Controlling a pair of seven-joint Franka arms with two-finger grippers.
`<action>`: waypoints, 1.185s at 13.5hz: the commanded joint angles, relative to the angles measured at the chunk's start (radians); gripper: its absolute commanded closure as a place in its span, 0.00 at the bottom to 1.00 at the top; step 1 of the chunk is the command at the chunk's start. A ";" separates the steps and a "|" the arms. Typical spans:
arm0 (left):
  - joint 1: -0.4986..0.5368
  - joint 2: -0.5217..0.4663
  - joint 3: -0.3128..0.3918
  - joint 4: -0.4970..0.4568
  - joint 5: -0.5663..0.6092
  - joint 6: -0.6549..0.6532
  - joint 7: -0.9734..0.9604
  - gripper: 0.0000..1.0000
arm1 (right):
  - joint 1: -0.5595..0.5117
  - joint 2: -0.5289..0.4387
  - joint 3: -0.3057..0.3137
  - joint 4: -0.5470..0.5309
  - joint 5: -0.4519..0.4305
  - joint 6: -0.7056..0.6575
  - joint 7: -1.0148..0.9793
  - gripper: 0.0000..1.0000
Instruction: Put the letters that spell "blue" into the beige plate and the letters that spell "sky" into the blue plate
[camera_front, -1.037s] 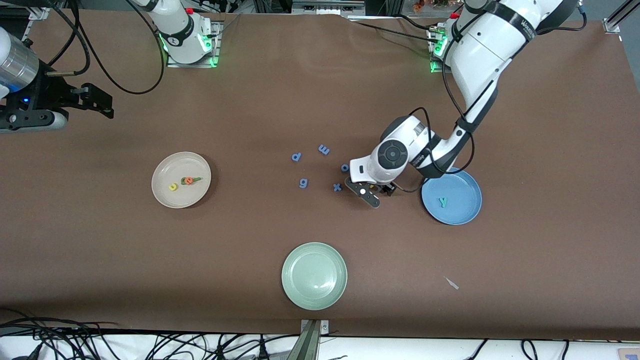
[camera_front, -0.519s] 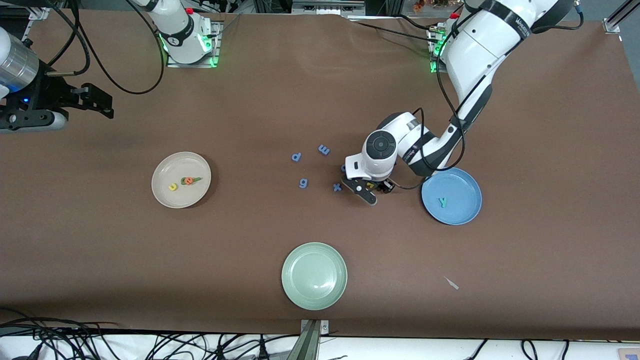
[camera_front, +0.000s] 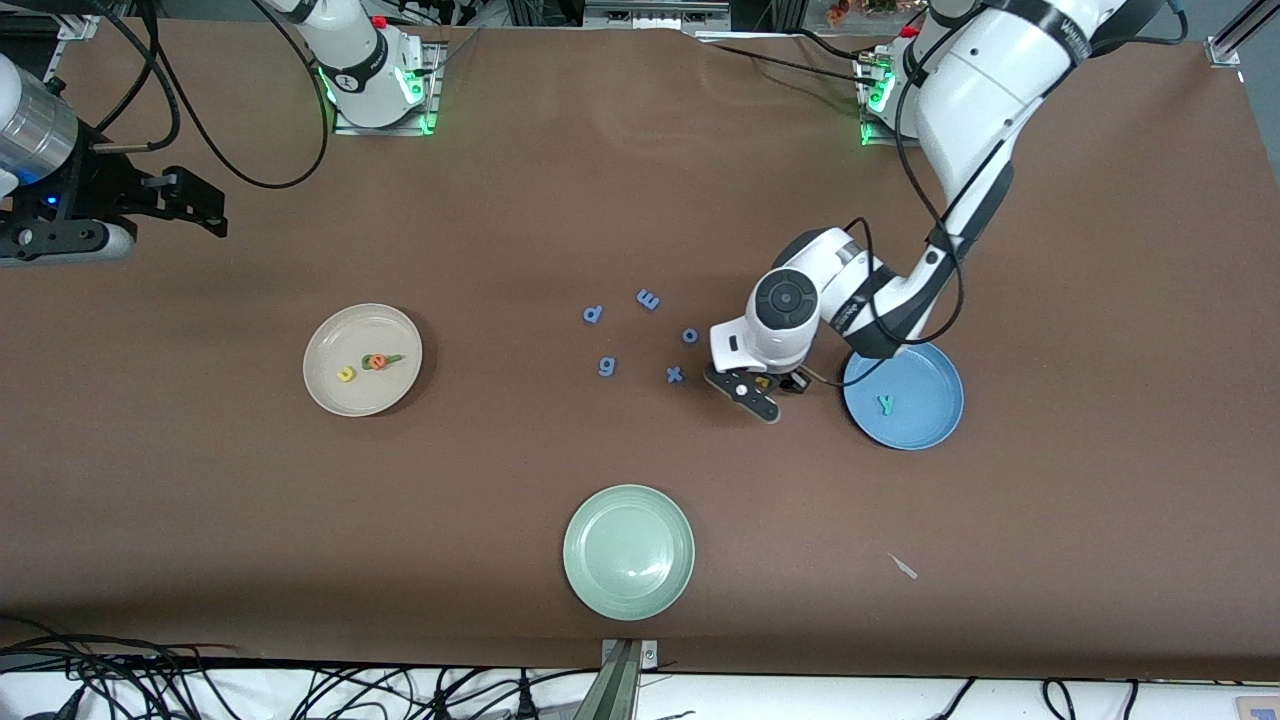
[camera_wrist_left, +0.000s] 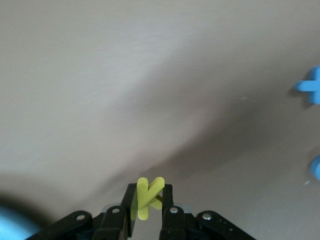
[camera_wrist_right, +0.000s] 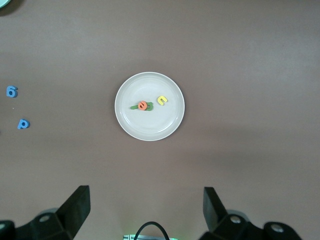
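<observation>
One yellow k pinched between left gripper jaws; carry it level to blue plate. Right gripper waits, spread wide.

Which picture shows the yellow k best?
The left wrist view: the yellow k sits close up, pinched in the left claw. From the front view it is only a yellow speck under that claw, beside the blue plate. The right wrist view misses it.
</observation>
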 joint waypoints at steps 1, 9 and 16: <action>0.074 -0.086 -0.009 -0.015 0.019 -0.082 0.134 1.00 | -0.005 -0.004 -0.004 0.005 0.010 -0.011 -0.014 0.00; 0.223 -0.081 -0.026 -0.052 -0.067 -0.119 0.363 0.00 | -0.005 -0.004 -0.010 0.005 0.010 -0.011 -0.014 0.00; 0.199 -0.084 -0.141 -0.070 -0.162 -0.136 0.028 0.00 | -0.005 -0.004 -0.010 0.005 0.010 -0.011 -0.014 0.00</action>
